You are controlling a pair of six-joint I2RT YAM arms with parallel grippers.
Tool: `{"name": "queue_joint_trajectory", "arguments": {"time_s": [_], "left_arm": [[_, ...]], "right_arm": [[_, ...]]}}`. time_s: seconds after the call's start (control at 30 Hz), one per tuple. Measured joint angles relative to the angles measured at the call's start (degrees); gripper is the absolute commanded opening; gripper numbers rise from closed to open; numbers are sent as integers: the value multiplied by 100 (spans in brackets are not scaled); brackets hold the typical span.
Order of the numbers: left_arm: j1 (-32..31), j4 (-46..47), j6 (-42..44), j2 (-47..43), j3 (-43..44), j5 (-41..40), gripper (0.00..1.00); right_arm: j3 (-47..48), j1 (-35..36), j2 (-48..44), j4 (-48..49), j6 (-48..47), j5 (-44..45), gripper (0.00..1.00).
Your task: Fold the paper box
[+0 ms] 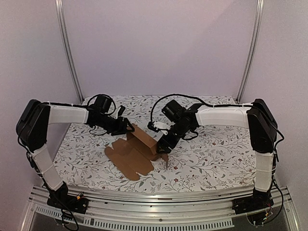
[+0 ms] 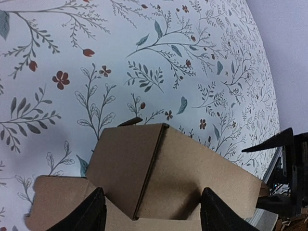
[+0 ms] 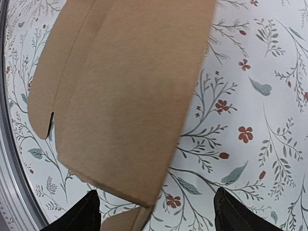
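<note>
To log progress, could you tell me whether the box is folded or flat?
Partly folded: the box has several joined panels raised, the rest flat.

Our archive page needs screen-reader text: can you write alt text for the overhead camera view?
A partly folded brown paper box lies mid-table on a floral tablecloth, one section raised and the rest spread flat toward the camera. Two black-and-white robot arms reach in from either side, the left gripper and right gripper both at the raised section.

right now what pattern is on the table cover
Table cover: white with grey-green sprigs and red flowers; clearest from left wrist.
</note>
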Motion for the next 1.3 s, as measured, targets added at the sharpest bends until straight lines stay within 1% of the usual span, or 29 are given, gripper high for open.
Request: {"name": "queue_joint_trajectory", "arguments": {"time_s": [0.07, 0.17, 0.37, 0.5, 0.63, 0.7, 0.77, 0.83, 0.9, 0.93, 0.97, 1.07, 1.17, 1.3], "left_arm": [[-114, 122, -162, -195, -240, -68, 65], [-407, 387, -529, -717, -793, -229, 64], [-1086, 1290, -1467, -1637, -1923, -658, 63], [-1486, 1676, -1873, -1768, -2350, -922, 63], [-1794, 1554, -1993, -1884, -2433, -1226, 63], [-1895, 1130, -1867, -2087, -2280, -1434, 66], [-1950, 367, -1556, -2312, -1794, -1749, 68], [-1967, -431, -1086, -2358, -966, -2159, 71], [-1963, -1084, -586, -2260, -79, -2649, 72], [-1937, -1349, -354, -2166, 323, -2872, 72], [-1893, -1567, -142, -2046, 673, -3077, 73], [-1687, -1980, 229, -1567, 1340, -3410, 72], [-1274, -2103, 330, -1054, 1408, -3556, 72], [-874, -1917, 249, -616, 992, -3316, 69]], "right_arm": [[2, -166, -2, -9, 74, 166, 78], [22, -461, -4, -55, 83, 474, 77], [348, -929, -4, -144, -13, 850, 76], [514, -1080, -4, -138, -133, 997, 76], [546, -1086, -4, -140, -238, 1099, 77], [542, -1086, -9, -186, -236, 1054, 77], [446, -1086, -76, -227, -216, 1010, 78], [293, -1086, -192, -302, -188, 988, 76], [153, -1086, -337, -433, -146, 970, 74], [129, -1086, -376, -483, -133, 968, 73], [120, -1086, -411, -546, -98, 955, 69], [118, -1086, -413, -669, 24, 874, 60], [114, -1086, -382, -763, 181, 787, 50], [116, -1086, -243, -804, 413, 763, 35]]}}
